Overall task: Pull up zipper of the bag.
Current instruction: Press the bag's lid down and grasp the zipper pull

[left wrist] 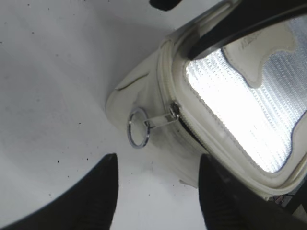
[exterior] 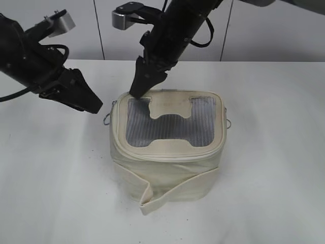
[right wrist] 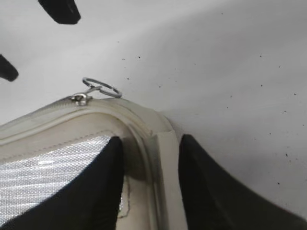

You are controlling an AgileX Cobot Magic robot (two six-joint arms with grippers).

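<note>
Two black claws work around one small boxy cream-white fabric bag (exterior: 165, 145), which stands on the white surface (exterior: 274, 178) at the middle of the exterior view, its H-shaped grey mesh lid window (exterior: 170, 123) facing up between cream patches. The right claw (exterior: 138, 90) presses down on the lid's 11 o'clock corner; in its wrist view the two fingers (right wrist: 96, 191) straddle the cream rim there, parted narrowly and gripping nothing that can be seen. The left claw (exterior: 96, 107) hovers at the bag's 9 o'clock, off the surface and just beside the side wall, its fingers (left wrist: 91, 196) spread wide and empty. The cream zipper (left wrist: 184, 129) circles the lid rim. One silver metal pull with a ring (left wrist: 139, 127) hangs from it at the bag's 9 o'clock, just ahead of the left claw's opening and untouched. A second ring (exterior: 229, 123) shows at 3 o'clock.
</note>
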